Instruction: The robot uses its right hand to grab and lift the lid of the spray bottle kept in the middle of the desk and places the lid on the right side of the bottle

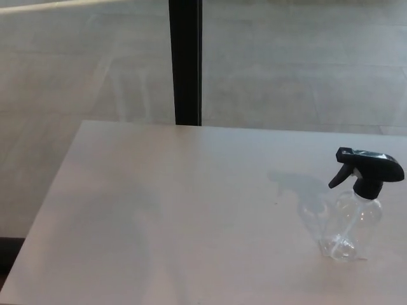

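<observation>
While neither hand shows in the head view, the state of the fingers cannot be told. The spray bottle (351,223) stands upright near the right edge of the view, clear-bodied and apparently empty. Its lid (367,170), a black trigger head, sits on the neck, nozzle pointing toward the left edge. Judgement: the lid is not yet lifted; little bare surface shows between bottle and right edge, so the set-down spot is barely in view. A dark post (185,62) stands beyond the far edge.
</observation>
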Robot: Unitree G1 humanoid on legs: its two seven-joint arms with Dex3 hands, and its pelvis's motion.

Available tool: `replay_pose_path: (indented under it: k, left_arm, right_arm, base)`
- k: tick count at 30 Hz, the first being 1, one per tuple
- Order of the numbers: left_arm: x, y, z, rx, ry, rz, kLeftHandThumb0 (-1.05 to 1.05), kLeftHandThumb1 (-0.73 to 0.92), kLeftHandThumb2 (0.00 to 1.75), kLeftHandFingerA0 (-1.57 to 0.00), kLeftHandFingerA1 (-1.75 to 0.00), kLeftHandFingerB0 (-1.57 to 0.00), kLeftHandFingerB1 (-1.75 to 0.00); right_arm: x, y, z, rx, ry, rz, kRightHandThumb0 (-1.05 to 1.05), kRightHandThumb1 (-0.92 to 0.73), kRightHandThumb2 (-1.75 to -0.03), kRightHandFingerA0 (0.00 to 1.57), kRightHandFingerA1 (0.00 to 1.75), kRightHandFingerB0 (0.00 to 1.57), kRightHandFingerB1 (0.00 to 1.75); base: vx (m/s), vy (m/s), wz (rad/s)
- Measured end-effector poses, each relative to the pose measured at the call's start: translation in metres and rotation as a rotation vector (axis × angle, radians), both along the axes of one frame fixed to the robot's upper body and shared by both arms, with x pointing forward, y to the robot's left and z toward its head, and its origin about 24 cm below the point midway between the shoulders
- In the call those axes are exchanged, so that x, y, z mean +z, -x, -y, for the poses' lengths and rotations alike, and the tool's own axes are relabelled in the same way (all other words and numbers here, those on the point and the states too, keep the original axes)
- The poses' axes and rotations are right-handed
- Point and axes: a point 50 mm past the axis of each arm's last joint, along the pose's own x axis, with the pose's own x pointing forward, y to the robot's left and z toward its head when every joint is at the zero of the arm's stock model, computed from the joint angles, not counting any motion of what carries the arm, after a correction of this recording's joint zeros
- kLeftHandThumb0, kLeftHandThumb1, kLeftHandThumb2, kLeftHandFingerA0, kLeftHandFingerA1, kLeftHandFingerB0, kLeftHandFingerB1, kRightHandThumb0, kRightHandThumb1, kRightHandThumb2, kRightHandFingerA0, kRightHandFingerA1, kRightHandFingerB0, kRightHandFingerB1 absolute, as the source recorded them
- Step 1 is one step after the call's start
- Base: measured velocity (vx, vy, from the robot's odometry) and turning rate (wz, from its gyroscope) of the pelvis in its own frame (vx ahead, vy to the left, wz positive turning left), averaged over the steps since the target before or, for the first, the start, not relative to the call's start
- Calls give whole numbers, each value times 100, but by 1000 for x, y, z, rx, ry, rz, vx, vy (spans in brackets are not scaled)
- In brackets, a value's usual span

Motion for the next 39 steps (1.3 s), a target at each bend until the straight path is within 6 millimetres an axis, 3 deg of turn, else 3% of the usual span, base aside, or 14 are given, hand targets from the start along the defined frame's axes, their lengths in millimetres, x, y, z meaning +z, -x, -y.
replay_pose_path:
  k: [2,3,6,17,23,24,27,28,30,31,34,36,37,39]
  left_arm:
    - [0,0,0,3,8,8,-81,87,67,-56,-49,-37,-40]
    - [0,-1,0,4,10,12,-79,68,108,-47,-60,-29,-52]
    - [0,0,0,4,17,16,-83,87,66,-55,-49,-38,-40]
    - [0,-2,0,4,25,29,-83,86,66,-56,-52,-39,-40]
    - [0,1,0,6,28,26,-83,70,108,-49,-61,-32,-53]
    - [0,1,0,6,28,26,-82,88,67,-55,-50,-38,-40]
    - [0,3,1,2,29,23,-82,88,67,-55,-50,-38,-40]
    - [0,3,1,2,29,22,-83,70,109,-49,-60,-33,-53]
    - [0,4,1,1,31,21,-82,70,109,-46,-60,-30,-52]
    - [0,4,1,-1,32,21,-81,87,65,-52,-50,-36,-41]
    - [0,4,1,1,37,26,-82,87,66,-55,-50,-38,-41]
    - [0,3,1,1,38,29,-85,71,108,-48,-60,-33,-52]
    - [0,3,1,0,39,30,-82,87,66,-55,-50,-38,-41]
    - [0,3,1,1,40,31,-83,71,108,-48,-60,-32,-53]
  right_arm:
    - [8,-5,7,-42,6,54,-67,-70,-61,33,130,16,27]
    - [16,-10,12,-65,14,98,-69,-70,-61,32,88,15,26]
    - [36,-23,24,-117,21,196,-68,-59,-92,25,66,4,29]
    - [201,-115,51,-59,222,728,-74,-71,-62,36,44,26,29]
    - [267,-145,23,91,324,882,-75,-69,-62,39,49,27,29]
    - [272,-147,20,104,330,890,-80,-69,-61,36,55,29,30]
    - [290,-154,6,163,353,922,-76,-70,-62,32,46,28,30]
    - [296,-156,2,184,361,931,-77,-55,-90,27,53,23,43]
    - [309,-163,-14,256,382,951,-76,-69,-62,34,46,28,29]
    - [317,-166,-23,301,392,961,-75,-55,-88,26,50,22,42]
    - [331,-178,-50,440,411,964,-76,-69,-62,32,37,28,29]
    - [335,-185,-67,523,421,946,-77,-68,-61,32,37,29,29]
    - [336,-189,-78,577,426,929,-75,-66,-61,32,39,28,29]
    - [334,-198,-100,681,430,893,-74,-67,-61,31,39,27,29]
  base:
    - [0,0,0]
    - [0,0,0]
    - [0,0,0]
    - [0,0,-1]
    - [0,0,1]
    - [0,0,0]
    - [0,0,0]
    - [0,0,0]
    - [0,0,0]
    - [0,0,0]
    - [0,0,0]
    - [0,0,0]
    - [0,0,0]
    - [0,0,0]
